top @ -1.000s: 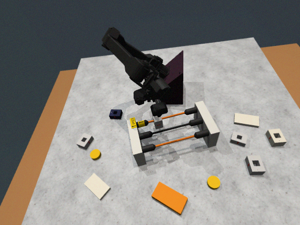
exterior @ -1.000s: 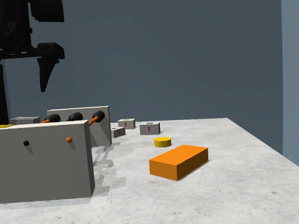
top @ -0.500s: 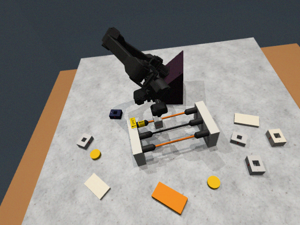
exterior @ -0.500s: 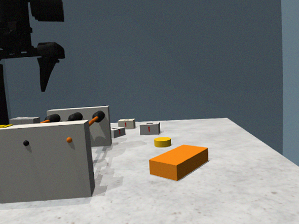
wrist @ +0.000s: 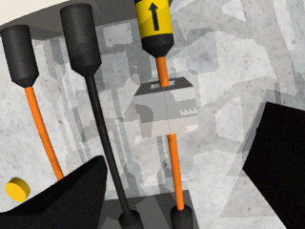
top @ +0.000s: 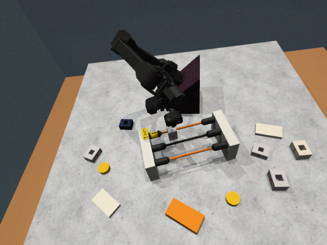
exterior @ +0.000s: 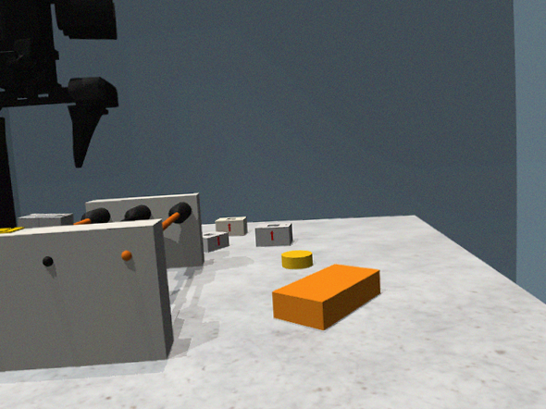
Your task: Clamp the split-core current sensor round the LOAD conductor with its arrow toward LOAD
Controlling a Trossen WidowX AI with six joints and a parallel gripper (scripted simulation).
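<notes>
Now the claw [top: 163, 114] [exterior: 33, 166] [wrist: 182, 149] hangs wide apart above the sensor [top: 172, 133] [exterior: 45, 219] [wrist: 167, 112], which sits round the LOAD conductor [top: 189, 125] [wrist: 175, 172]; best lift straight up from the sensor, brushing nothing.

The arm [top: 149, 72] [exterior: 26, 44], above the cable stand [top: 148, 155] [exterior: 73, 295] [wrist: 29, 10], is matte black all over, with long boxy links, angular joints and a stubby cylinder near its end. Its gripper [top: 161, 113] [exterior: 33, 162] [wrist: 182, 149] has rounded, bulky finger mounts and smooth black fingers [exterior: 84, 132] tapering to narrow tips toward the stand.
</notes>
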